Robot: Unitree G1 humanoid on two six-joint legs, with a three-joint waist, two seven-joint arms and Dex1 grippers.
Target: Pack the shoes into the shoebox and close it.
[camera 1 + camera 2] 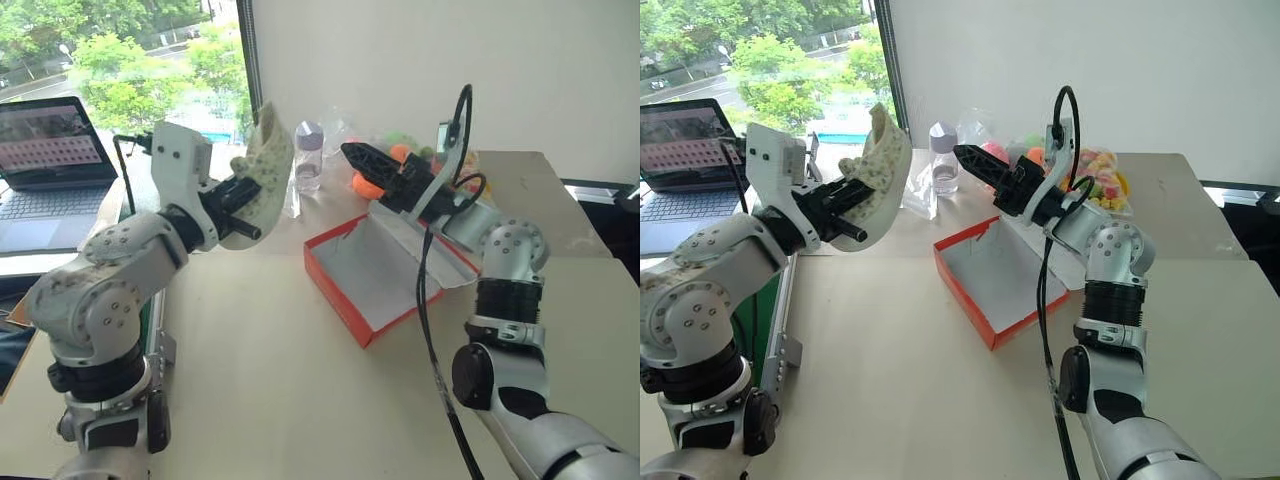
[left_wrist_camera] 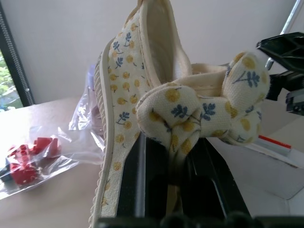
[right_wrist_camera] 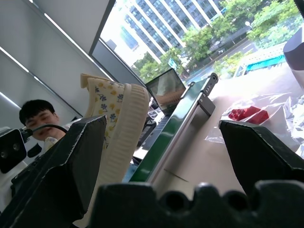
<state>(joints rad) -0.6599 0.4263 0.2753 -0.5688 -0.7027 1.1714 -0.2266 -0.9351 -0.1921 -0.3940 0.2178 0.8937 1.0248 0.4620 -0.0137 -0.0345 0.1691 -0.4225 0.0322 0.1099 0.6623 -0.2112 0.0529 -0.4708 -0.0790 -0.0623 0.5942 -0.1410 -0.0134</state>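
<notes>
A shallow red-orange cardboard shoebox (image 1: 375,275) sits open at the centre of the frame on a pale beige surface (image 1: 300,390), its white inside holding nothing visible and its lid folded back toward the right. In the upper left, the left gripper (image 1: 240,205) is pressed together on one shoe (image 1: 265,175), held up in the air well apart from the box, to its left. The shoe is cream fabric printed with small yellow and blue flowers, with a ribbed pale sole and a soft bow (image 2: 204,111) across the top. Right of centre, above the far rim of the box, the right gripper (image 1: 362,160) hangs with its two black fingers spread wide and nothing between them. Behind the box, near the white wall, stand a clear plastic bottle (image 1: 308,157) and a crinkled clear bag of colourful toys (image 1: 1095,180). A laptop (image 1: 50,165) lies at the far left by the window. The near half of the surface lies bare in front of the box.
</notes>
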